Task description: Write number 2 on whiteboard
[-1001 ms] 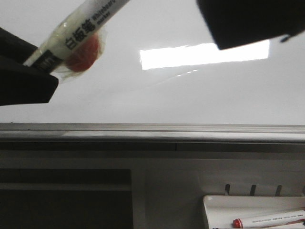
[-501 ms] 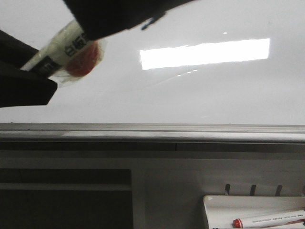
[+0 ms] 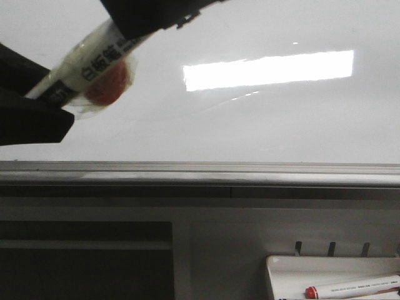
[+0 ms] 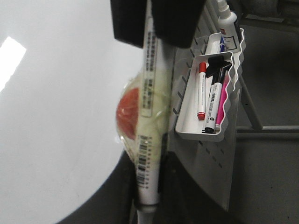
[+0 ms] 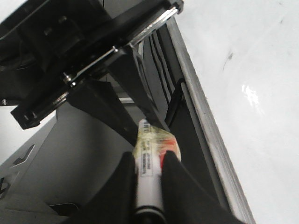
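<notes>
At the near edge of the front view, a small white tray (image 3: 284, 275) hangs on a pegboard panel below the whiteboard and holds a red-capped marker (image 3: 353, 288); in the left wrist view the same tray (image 4: 187, 126) also carries a black-capped marker (image 4: 212, 100) and a pink one (image 4: 221, 100), with a white bottle (image 4: 227, 21) in a second tray beyond it. Above it runs the grey rail (image 3: 200, 172) along the lower edge of the whiteboard (image 3: 250, 119), whose glossy face reflects a bright rectangle of light. No drawn number 2 can be made out on the visible board. Toward the board's left side, a white marker (image 3: 94, 59) wrapped in clear tape with a red blob under it is held slantwise. The left gripper (image 3: 37, 103) has its fingers closed on the marker's lower end, and the right gripper (image 5: 149, 177) has its fingers pinched narrow around the marker's upper end.
</notes>
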### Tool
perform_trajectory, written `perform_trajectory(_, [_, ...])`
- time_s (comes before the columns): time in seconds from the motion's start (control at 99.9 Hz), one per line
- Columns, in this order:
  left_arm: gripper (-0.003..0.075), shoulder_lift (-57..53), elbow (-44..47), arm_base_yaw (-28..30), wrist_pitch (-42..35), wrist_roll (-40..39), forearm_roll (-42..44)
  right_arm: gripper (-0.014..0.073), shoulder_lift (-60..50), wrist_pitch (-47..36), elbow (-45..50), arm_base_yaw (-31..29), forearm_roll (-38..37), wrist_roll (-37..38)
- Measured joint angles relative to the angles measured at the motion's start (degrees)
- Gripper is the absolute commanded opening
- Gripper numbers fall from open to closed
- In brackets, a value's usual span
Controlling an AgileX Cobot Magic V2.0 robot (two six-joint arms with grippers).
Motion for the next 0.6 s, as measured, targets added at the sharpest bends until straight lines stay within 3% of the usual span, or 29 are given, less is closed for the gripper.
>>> perform_trajectory(0.09, [0.0071,0.0,0.0,0.0,0.1,0.0,0.1,-0.0071,0.0,0.0,-0.1,0.0,0.0,0.0])
perform_trajectory(0.21, [0.0381,-1.5,0.0,0.0,0.8,0.0,1.6,-0.0071,0.0,0.2,-0.3,0.0,0.1,0.0])
perform_trajectory(0.26, [0.0476,-2.8,0.0,0.0,2.1,0.0,2.0,-0.0071,0.0,0.2,-0.3,0.0,0.1,0.2])
perform_trajectory(0.31, [0.0524,-4.5,-0.1,0.0,5.3,0.0,1.8,-0.0071,0.0,-0.1,-0.3,0.0,0.1,0.8])
perform_trajectory(0.441, [0.0486,-10.8,-0.9,0.0,14.4,-1.4,-0.3,-0.0071,0.1,-4.9,-0.3,0.0,0.1,1.8])
perform_trajectory(0.601, [0.03,-19.9,-1.7,0.0,18.7,-8.5,1.2,-0.0071,0.2,-13.7,-0.3,0.0,0.1,2.0])
